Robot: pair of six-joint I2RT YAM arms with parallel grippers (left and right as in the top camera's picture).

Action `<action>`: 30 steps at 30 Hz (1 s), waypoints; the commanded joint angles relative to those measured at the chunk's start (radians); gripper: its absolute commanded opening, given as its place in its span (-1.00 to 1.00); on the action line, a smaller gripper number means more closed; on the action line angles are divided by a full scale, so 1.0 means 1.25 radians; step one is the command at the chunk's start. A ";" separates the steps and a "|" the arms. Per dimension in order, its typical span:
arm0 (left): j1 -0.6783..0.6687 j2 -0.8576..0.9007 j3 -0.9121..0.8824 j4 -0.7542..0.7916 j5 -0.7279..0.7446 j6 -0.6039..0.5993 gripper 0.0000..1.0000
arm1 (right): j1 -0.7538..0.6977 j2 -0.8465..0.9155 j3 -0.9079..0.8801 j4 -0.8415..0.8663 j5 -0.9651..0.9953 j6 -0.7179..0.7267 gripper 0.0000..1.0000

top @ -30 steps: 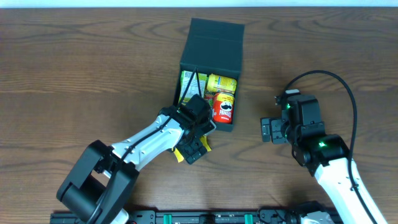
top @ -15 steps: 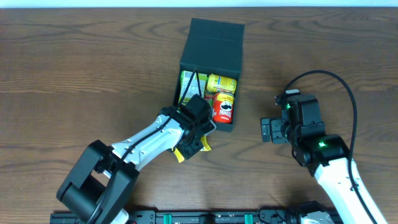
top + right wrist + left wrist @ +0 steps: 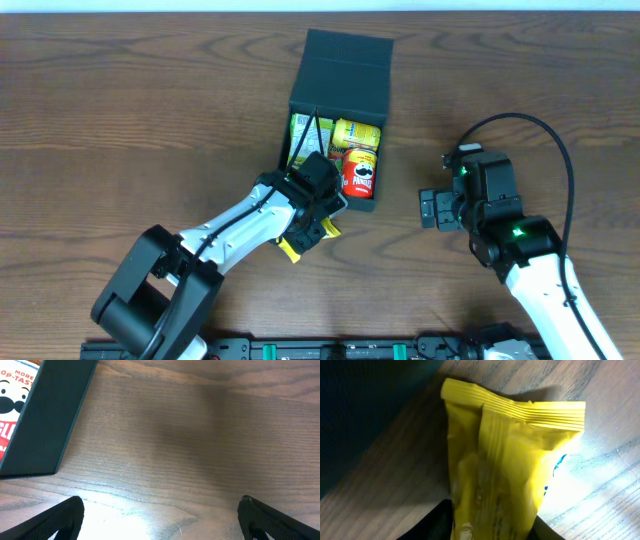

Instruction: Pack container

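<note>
The container (image 3: 340, 80), a dark green box with its flap lid folded back, lies at the table's middle back. Its open side shows a red Pringles can (image 3: 359, 175), a yellow can (image 3: 357, 135) and a light-green carton (image 3: 299, 134). Just in front of it my left gripper (image 3: 312, 234) is closing on a yellow packet (image 3: 289, 248). In the left wrist view both black fingers (image 3: 432, 522) are closing on the crinkled yellow packet (image 3: 505, 460), with the container's dark wall (image 3: 365, 410) at upper left. My right gripper (image 3: 428, 210) stands open over bare wood to the container's right.
In the right wrist view the gripper (image 3: 160, 515) has its fingers (image 3: 60, 520) wide apart over wood grain. The container's dark wall (image 3: 50, 415) and a bit of the Pringles can (image 3: 15, 400) show at upper left. A black cable (image 3: 545, 140) loops behind the right arm.
My left gripper's jaws have closed in on the yellow packet, and the packet's ends have drawn in slightly. The right arm has not moved.
</note>
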 commanded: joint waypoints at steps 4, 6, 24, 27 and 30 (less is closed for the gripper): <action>0.002 0.012 0.008 0.000 -0.018 -0.006 -0.38 | -0.004 0.000 -0.003 0.001 0.008 -0.007 0.98; 0.002 0.012 0.008 0.000 -0.017 -0.006 -0.41 | -0.004 0.000 -0.003 0.001 0.008 -0.007 0.99; 0.002 0.010 0.009 -0.003 -0.017 -0.046 -0.66 | -0.004 0.000 -0.003 0.001 0.008 -0.007 0.98; 0.002 0.003 0.009 -0.009 -0.017 -0.055 -0.65 | -0.004 0.000 -0.003 0.001 0.008 -0.007 0.98; 0.002 -0.017 0.009 -0.021 -0.014 -0.058 -0.65 | -0.004 0.000 -0.003 0.001 0.008 -0.007 0.99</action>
